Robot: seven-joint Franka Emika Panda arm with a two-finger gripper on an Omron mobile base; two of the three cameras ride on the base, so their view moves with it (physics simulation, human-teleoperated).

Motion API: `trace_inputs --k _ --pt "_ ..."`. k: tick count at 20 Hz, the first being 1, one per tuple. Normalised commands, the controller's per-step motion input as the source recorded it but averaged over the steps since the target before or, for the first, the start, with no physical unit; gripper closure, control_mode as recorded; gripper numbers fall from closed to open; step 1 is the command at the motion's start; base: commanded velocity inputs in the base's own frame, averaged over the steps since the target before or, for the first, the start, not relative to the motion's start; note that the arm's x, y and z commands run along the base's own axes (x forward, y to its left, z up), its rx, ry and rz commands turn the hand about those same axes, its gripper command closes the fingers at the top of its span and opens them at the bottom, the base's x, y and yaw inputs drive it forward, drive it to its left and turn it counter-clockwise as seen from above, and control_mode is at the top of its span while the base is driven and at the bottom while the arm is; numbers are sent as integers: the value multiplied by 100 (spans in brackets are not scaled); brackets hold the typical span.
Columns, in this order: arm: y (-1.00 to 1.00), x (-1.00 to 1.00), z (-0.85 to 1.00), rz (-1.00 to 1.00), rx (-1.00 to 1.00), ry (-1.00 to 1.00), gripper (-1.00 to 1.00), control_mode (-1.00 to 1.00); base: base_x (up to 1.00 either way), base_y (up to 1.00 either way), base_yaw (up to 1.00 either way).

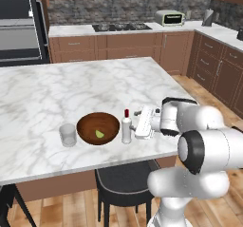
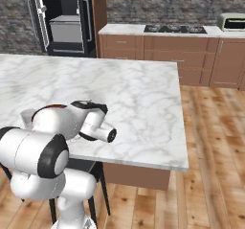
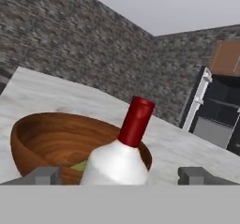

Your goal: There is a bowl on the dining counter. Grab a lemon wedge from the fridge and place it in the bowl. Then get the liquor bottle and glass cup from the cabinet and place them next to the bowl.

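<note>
On the counter (image 1: 57, 88), near its front edge, three things stand in a row. The bowl (image 1: 98, 128) is in the middle, and the wedge (image 1: 99, 134) lies inside it toward the front. The cup (image 1: 68, 135) stands upright just to the bowl's left, close to its rim but apart from it. The bottle (image 1: 126, 127) stands upright just to the bowl's right, red cap on top; whether it touches the bowl's rim I cannot tell.

The arm reaches in from the right, level with the counter top, and the gripper (image 1: 137, 122) points at the bottle from the side. In the hand view the two fingertips (image 3: 47, 175) stand wide apart, one on each side of the bottle (image 3: 119, 160), with clear room between each tip and the glass. So the jaws are spread about as wide as they go and have hold of nothing; the bottle stands on its own on the marble. Behind it in that view is the bowl (image 3: 56, 141), with a bit of the wedge (image 3: 80, 166) showing at the bottle's shoulder.

From the right base camera the arm's white elbow hides the row on the counter (image 2: 134, 103). The fridge (image 2: 62, 19) stands at the far wall with a door open. A dark stool (image 1: 124, 183) sits under the counter's near edge.
</note>
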Motion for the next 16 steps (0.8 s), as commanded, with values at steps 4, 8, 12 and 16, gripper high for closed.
trace_inputs --k 4,8,12,16 --pt "-8 -58 68 0 -1 -18 -100 -100 0 0 0" --pt "-9 -77 90 0 -4 -9 -100 -100 0 0 0" --pt "0 -90 100 0 -10 1 -100 -100 0 0 0" --pt "0 -86 93 0 -16 17 -100 -100 0 0 0"
